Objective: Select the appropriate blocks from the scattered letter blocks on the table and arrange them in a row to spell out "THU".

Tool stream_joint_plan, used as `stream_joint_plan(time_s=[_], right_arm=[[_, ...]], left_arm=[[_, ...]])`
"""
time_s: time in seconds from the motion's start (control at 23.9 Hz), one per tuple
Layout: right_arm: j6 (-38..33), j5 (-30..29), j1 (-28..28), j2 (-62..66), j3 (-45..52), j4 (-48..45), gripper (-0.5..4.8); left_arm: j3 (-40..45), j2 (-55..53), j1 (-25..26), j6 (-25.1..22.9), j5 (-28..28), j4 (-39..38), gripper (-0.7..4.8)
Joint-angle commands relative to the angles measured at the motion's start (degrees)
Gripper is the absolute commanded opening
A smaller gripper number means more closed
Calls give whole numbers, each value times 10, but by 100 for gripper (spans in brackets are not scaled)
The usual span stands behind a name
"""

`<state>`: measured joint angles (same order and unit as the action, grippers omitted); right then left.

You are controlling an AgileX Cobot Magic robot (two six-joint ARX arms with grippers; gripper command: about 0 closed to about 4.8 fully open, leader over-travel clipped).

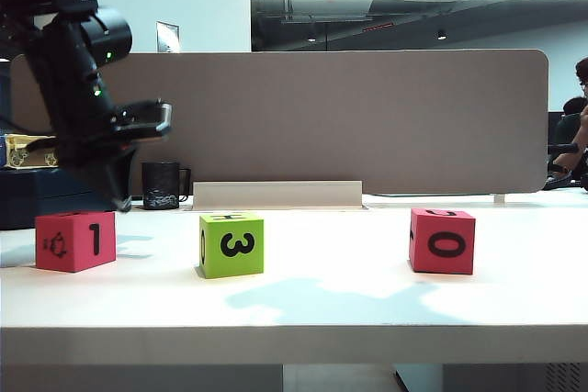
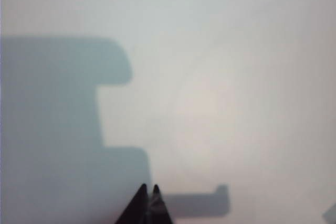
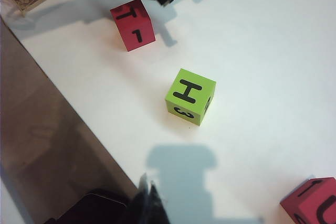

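T block (image 1: 76, 240) sitting at table's (image 1: 303, 305) left end, H block (image 1: 231, 244) mid, U block (image 1: 442, 240) far right, well apart. Left gripper (image 1: 119, 197) hovering just behind T block, jaws pressed together, empty. Right gripper (image 3: 149, 199) likewise closed, empty, looking down over H block. Judgement: opening jaws first, then descending square onto cube faces.

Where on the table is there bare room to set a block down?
Bare table lies between the green block and right red block, and along the front edge. It is crowded at the left red block, where the shut left gripper hovers.
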<state>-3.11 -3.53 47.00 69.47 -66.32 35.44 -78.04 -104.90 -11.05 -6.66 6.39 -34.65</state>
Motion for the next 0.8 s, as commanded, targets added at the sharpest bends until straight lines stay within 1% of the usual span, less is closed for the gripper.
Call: stream_joint_plan(time_s=[0.04, 0.17, 0.21, 0.25, 0.33, 0.5, 0.63, 0.8], right_arm=[[2, 12, 1, -1, -3, -5, -5], [2, 28, 1, 24, -3, -8, -5], [2, 28, 1, 43, -4, -10, -5], [2, 28, 1, 55, -4, -11, -5], [2, 28, 1, 76, -4, -17, -5], [2, 28, -1, 121, -4, -41, -5], [2, 28, -13, 152, -4, -71, -5], [2, 27, -34, 171, -4, -92, -5]], left_arm=[[-25, 3, -2, -3, -1, 3, -6], [-76, 3, -18, -2, 24, -75, -6], [-92, 3, -33, -3, 54, -107, -6], [-97, 3, -41, -3, 71, -118, -6], [-97, 3, -58, -5, 85, -127, -6], [-97, -2, -86, -11, 78, -129, -6], [-96, -2, -99, -11, 78, -132, -6], [-96, -5, -102, -11, 78, -145, -6]])
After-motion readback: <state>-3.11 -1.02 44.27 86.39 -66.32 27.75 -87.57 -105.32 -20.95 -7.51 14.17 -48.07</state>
